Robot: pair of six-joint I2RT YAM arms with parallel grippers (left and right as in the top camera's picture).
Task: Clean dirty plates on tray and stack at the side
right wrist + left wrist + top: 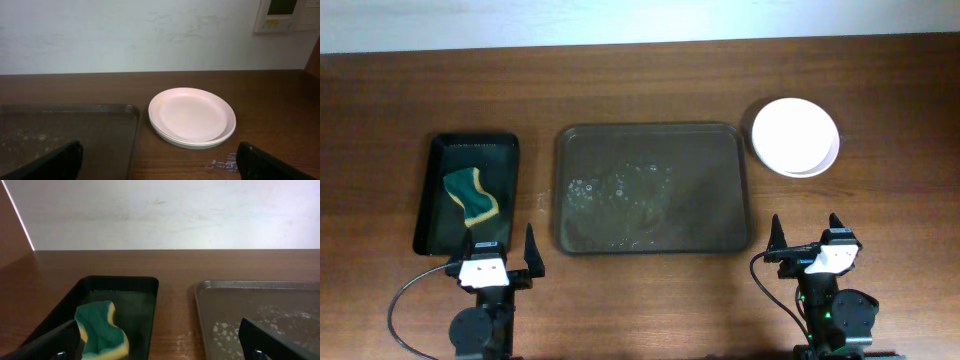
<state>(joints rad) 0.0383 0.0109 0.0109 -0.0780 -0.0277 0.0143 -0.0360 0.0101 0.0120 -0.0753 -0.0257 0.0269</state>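
The brown wooden table (640,80) stands by a white wall. Your job looks about done: the dark tray (710,200) is wet with no plates on it, and the white plates (794,135) sit stacked at its 2 o'clock. Your left gripper (500,242) and right gripper (805,232) are spread wide and hold nothing.

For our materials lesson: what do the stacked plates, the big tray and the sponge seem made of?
Stacked plates: probably plastic or melamine; smooth, softly glossy white, thin rims.
Big tray: possibly plastic or coated metal; dull brown-grey, soapy film.
Sponge: soft foam, yellow with green scouring layer, bent shape.
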